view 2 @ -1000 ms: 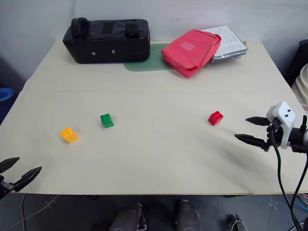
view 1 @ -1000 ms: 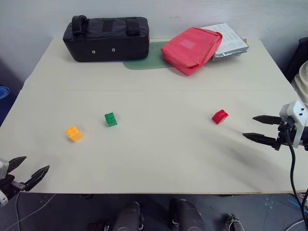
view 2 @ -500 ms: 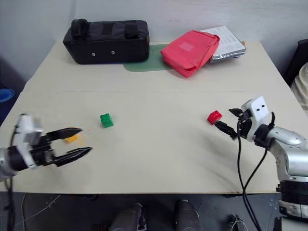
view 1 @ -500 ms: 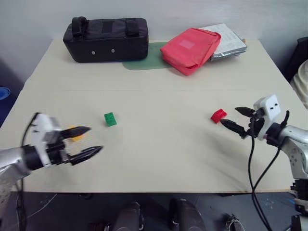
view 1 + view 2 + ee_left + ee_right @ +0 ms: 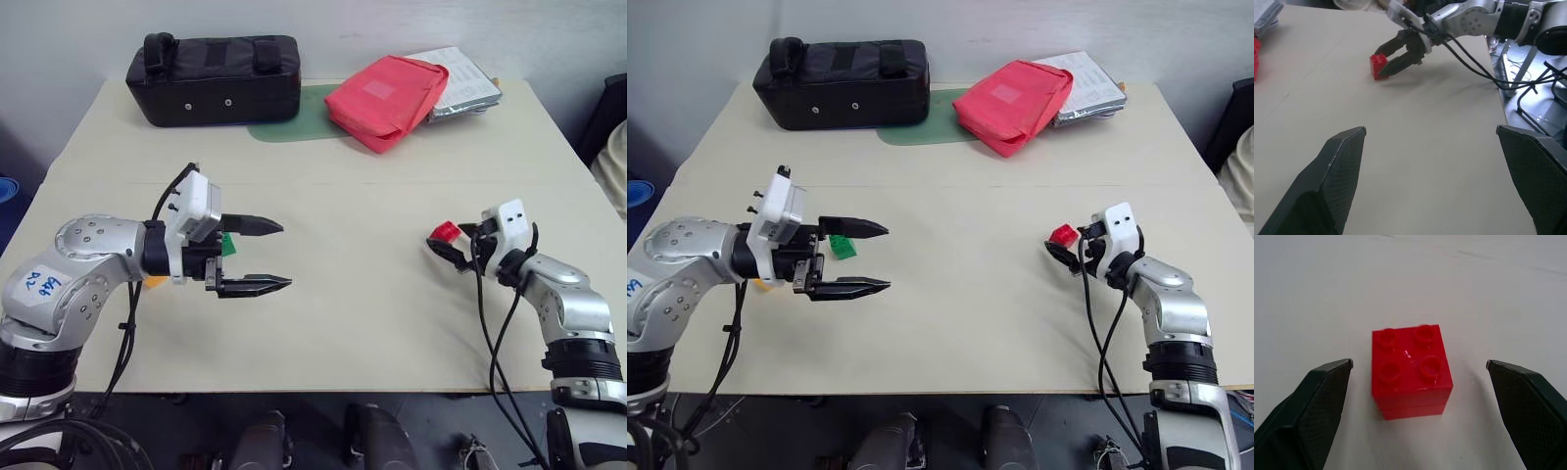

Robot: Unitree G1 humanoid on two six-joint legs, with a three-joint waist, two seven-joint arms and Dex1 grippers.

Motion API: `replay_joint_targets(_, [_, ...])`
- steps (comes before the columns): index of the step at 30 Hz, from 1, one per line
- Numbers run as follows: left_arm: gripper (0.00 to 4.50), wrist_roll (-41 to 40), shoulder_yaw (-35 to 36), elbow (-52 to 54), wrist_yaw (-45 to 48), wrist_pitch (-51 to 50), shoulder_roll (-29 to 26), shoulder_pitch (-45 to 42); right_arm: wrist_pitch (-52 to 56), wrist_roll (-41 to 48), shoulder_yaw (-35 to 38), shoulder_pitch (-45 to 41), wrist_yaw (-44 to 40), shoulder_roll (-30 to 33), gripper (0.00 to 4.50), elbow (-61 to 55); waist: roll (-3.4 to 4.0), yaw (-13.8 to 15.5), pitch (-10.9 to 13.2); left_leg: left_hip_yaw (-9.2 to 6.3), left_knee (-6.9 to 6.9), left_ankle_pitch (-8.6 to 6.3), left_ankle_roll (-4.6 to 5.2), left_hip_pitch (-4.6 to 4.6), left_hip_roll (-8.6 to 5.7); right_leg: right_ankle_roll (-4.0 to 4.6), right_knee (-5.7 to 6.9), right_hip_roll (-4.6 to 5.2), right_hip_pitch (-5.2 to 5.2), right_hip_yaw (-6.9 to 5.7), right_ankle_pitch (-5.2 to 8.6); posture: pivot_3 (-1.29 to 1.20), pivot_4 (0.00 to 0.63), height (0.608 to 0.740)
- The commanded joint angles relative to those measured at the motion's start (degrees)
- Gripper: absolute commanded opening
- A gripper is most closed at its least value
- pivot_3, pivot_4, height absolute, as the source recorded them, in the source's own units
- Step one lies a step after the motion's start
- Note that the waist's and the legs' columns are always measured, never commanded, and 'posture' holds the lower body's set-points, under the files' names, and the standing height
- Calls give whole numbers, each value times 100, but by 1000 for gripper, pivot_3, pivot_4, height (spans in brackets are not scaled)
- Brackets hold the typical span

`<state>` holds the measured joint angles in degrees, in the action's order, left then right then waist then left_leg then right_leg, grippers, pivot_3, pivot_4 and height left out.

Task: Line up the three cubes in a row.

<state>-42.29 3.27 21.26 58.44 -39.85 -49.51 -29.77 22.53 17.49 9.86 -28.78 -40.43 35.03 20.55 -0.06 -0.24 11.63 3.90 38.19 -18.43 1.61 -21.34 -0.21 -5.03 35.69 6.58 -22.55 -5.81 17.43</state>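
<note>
Looking left to right: pale worktop [image 5: 343,323] carrying three small studded bricks, with bags along its far edge.
Orange-yellow brick [image 5: 155,282]: near the left side of the worktop, almost wholly hidden behind the left arm; only a sliver shows, so how it lies cannot be told.
Left pincer [image 5: 257,256]: held over the worktop pointing toward the right side, its two black fingers spread wide apart with nothing between them.
Green brick [image 5: 841,248]: resting on the worktop just behind the left pincer's far finger, partly covered by it; from the head views it looks apart from the finger, though the overlap makes that hard to judge.
Red brick [image 5: 1410,369]: on the right half of the worktop, studs up, well apart from the other two bricks.
Right pincer [image 5: 1418,396]: low at the red brick, fingers spread with the brick sitting in the gap between them; clear worktop shows on both sides of the brick, so neither finger touches it.
Black bag [image 5: 214,78]: at the far left edge of the worktop.
Green mat [image 5: 294,125]: flat, between the black bag and the pouch, partly under both.
Red pouch [image 5: 387,98]: at the far edge, right of the black bag.
Silvery packet [image 5: 468,86]: beside the pouch, partly under it.
</note>
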Motion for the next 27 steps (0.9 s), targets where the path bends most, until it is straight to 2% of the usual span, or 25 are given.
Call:
replay_joint_targets(1, [4500,8,-32,-37,188,67,11,-206,-296,0,98,-99,-53,-27,4115,120,0,3,0,-1,0,0,-1,0,0,0,0,0,0,0,0,0,150,740])
replay_joint_targets(4, [4500,116,-115,-119,300,134,9,-247,-540,-85,-15,-57,-219,-6,3260,203,0,2,0,-1,3,1,-1,1,0,0,1,0,2,0,0,0,150,740])
replay_joint_targets(9, [4500,248,-199,-214,391,240,85,-265,-832,-97,-23,-18,-412,22,1468,152,0,4,0,-2,3,2,-1,0,0,0,2,-1,1,0,0,0,150,740])
replay_joint_targets(13, [4500,310,-277,-207,525,267,113,-257,-865,-24,-153,178,-1089,296,1487,-301,0,8,0,-4,5,2,-1,0,0,0,3,0,2,0,0,0,150,740])
replay_joint_targets(17, [4500,407,-388,-249,871,352,-20,-210,-627,487,-311,612,-2539,896,1487,-1241,0,33,0,-8,7,2,-1,-4,0,0,1,-1,1,-3,0,0,150,740])
replay_joint_targets(21, [4500,841,-650,-347,1596,989,-289,-4,-508,1160,-382,1409,-3990,1685,1487,-2682,0,38,0,-14,6,2,-2,0,2,0,-4,-4,8,-7,0,0,150,740])
replay_joint_targets(27, [4500,891,-714,-216,1889,1348,-200,210,-918,949,-673,2059,-4003,1658,1487,-3536,-8,36,2,-12,10,1,-2,5,3,0,-8,3,11,-4,0,0,150,740])
